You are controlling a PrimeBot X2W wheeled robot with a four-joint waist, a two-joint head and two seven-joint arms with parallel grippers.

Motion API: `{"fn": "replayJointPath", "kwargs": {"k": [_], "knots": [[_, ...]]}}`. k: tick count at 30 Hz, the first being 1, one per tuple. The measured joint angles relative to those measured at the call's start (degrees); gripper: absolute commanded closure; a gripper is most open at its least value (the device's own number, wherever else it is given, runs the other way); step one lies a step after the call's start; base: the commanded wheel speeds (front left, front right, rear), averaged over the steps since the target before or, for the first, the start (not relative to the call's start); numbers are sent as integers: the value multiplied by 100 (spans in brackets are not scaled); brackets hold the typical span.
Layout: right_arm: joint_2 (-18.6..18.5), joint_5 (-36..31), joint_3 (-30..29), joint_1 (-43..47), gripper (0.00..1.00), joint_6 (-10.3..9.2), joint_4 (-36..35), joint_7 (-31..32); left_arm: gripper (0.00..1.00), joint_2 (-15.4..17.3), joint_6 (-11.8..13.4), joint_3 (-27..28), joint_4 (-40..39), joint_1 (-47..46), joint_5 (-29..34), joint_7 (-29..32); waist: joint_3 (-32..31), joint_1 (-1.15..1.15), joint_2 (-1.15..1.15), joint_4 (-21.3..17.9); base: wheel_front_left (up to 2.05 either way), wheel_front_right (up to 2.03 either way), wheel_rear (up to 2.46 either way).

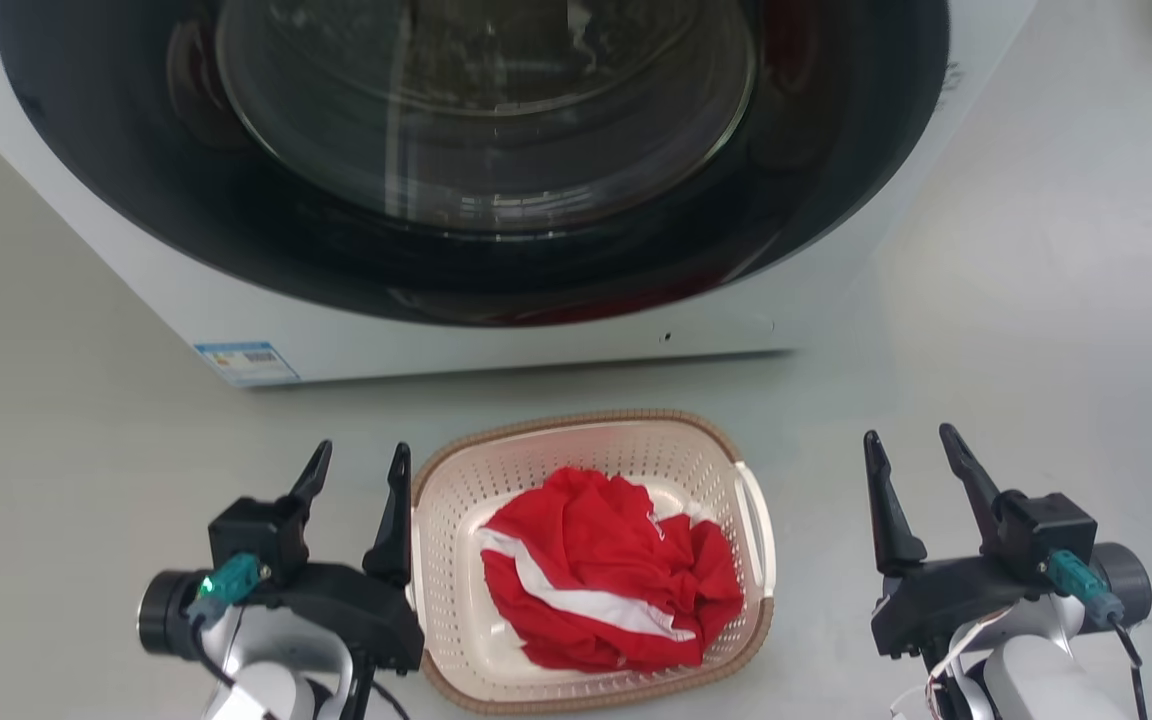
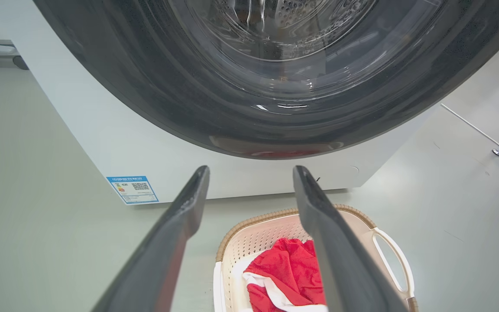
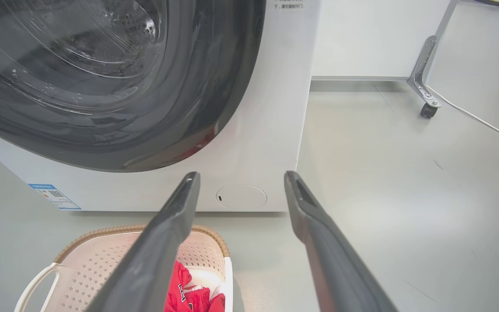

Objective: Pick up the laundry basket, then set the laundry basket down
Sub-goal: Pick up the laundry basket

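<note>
Both the left pincer [image 1: 363, 447] and the right pincer [image 1: 908, 432] were open and empty, flanking the basket [image 1: 536, 468], which sat on the floor [image 1: 86, 450] before the washer [image 1: 496, 345], holding red cloth [image 1: 606, 560].

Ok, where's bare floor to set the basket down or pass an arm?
Free: wide floor right of the laundry basket, past the right end effector; also floor left of the left end effector. Crowded: the narrow strip between basket and washer, and beside the basket's left rim.
</note>
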Motion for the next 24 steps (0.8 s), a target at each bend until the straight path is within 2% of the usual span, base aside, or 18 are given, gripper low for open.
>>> {"fn": "replayJointPath", "kwargs": {"k": [7,24], "knots": [[7,-16,14,-471,0,9,192,114,0,-58,-136,-9,463,-559,-138,191,553,0,0,50,0,0,0],[140,-131,247,-1861,0,232,956,530,0,-59,-497,-46,1644,-1935,-183,525,1843,0,0,81,0,0,0]]}}
